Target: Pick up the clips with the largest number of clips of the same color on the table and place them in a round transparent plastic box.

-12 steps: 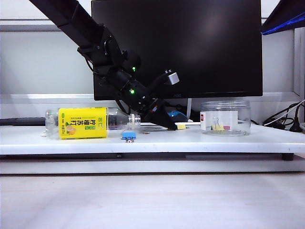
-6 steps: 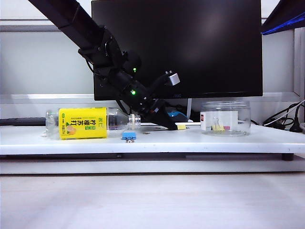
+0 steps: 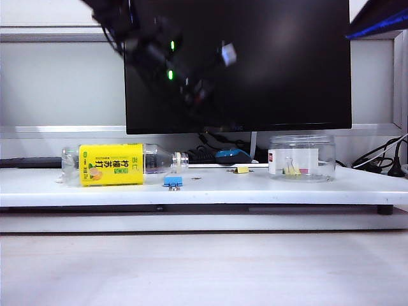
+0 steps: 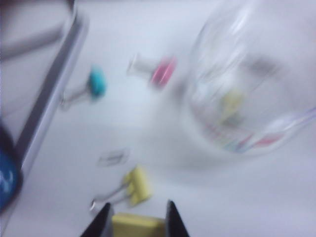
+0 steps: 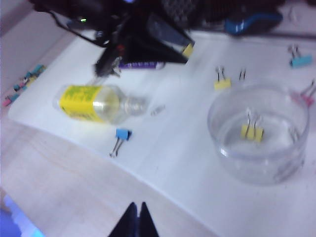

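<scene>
My left gripper is shut on a small yellow clip, held up off the table; the right wrist view shows that gripper with the clip at its tip. In the exterior view it is a dark blur before the monitor. A second yellow clip lies on the white table, left of the round transparent plastic box. That box holds another yellow clip. My right gripper hangs shut and empty above the table's front edge.
A clear bottle with a yellow label lies on its side at the left. A blue clip sits near its neck. Pink and teal clips lie behind the box. The monitor stands at the back.
My left gripper closed at the table and has risen up in front of the monitor with a yellow clip in it. One yellow clip stays on the table.
</scene>
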Robot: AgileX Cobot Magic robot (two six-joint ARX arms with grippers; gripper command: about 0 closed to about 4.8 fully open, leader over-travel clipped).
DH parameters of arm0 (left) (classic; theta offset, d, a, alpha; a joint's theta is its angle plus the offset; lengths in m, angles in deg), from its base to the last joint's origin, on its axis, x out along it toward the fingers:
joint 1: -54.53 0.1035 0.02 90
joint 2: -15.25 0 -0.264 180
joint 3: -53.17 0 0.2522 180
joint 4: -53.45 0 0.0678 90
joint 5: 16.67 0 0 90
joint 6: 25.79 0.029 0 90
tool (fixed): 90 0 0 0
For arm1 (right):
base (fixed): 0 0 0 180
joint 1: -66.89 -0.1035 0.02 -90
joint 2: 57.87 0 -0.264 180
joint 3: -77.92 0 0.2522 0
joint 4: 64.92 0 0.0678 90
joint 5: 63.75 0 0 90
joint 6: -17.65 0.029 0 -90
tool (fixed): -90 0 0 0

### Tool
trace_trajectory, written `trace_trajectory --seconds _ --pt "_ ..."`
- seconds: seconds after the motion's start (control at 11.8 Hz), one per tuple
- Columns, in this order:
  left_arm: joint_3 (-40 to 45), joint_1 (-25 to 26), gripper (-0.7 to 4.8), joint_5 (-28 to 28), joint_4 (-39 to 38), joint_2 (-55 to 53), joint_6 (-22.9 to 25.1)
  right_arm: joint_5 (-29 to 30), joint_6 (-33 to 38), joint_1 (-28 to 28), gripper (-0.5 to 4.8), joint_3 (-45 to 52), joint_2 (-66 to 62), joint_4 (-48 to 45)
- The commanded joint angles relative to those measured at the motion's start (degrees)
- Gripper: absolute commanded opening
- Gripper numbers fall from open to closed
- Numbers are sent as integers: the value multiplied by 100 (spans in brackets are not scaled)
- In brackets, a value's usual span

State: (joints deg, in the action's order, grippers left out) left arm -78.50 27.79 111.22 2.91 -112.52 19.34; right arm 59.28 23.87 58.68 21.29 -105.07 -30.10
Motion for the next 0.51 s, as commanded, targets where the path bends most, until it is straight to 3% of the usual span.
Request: trace_trajectory --seconds 0.08,0.25,0.42,0.51 --pt "-4 -317 52 953 -385 302 -13 -977 -306 28 13 -186 24 20" --pt "0 -772 52 968 -286 310 -2 -1145 -369 28 13 -459 24 118" --pt "0 -1084 52 678 -90 278 31 -929 -367 26 13 -514 35 160" --pt "-4 -1239 52 264 658 26 -538 -857 -367 26 13 -511 42 361"
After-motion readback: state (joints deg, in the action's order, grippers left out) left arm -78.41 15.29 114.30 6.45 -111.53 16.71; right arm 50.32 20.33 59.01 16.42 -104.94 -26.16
